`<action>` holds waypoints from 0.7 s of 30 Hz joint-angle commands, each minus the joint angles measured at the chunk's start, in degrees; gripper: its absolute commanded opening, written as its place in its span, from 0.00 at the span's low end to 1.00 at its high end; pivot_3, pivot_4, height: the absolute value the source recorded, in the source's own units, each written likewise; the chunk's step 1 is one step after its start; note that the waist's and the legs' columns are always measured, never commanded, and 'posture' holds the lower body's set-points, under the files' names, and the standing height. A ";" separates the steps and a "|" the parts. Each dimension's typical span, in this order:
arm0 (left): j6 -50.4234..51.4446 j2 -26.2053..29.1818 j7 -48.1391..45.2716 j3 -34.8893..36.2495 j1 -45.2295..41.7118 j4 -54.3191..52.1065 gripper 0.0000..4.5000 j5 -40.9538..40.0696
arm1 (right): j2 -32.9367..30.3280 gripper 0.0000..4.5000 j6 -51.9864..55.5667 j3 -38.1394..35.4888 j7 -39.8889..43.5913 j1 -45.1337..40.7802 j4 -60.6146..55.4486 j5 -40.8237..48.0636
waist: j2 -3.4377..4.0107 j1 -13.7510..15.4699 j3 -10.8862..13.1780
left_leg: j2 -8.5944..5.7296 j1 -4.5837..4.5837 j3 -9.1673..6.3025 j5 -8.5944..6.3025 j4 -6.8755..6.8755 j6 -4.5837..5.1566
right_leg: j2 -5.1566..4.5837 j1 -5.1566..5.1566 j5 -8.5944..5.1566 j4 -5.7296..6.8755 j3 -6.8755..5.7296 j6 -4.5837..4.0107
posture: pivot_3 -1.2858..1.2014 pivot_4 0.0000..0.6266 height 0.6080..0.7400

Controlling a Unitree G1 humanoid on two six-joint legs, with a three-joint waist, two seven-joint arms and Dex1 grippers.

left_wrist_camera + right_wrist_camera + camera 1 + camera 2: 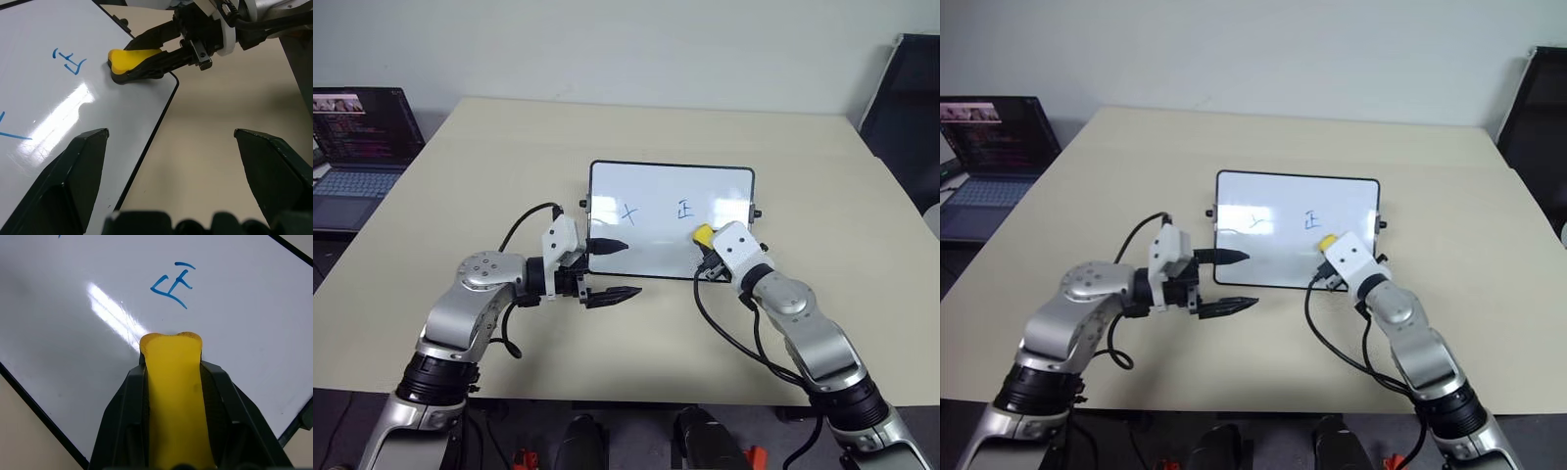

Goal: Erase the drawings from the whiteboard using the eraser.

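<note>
One whiteboard (656, 196) bearing two blue drawings (683, 210), one yellow eraser (703, 234), one laptop (357, 147), one table (460, 186).

The whiteboard (646, 220) is standing mid-table (470, 176) before me, my left gripper (612, 269) hovering at its lower-left corner, a laptop (357, 147) sitting far left.

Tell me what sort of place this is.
Probably an office or lab workspace: a plain beige table against a bare wall, an open laptop at its side, and a small whiteboard with blue marker drawings.
</note>
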 commanded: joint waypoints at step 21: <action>-0.77 0.07 -0.39 0.26 -0.79 -0.94 1.00 0.05 | -1.83 0.25 5.99 2.21 6.03 0.09 -0.72 -5.69 | -0.06 -0.22 -0.04 | 0.02 0.04 0.01 0.05 0.31 0.07 | 0.01 0.03 0.23 0.03 0.04 0.01 | 0.52 0.24 1.00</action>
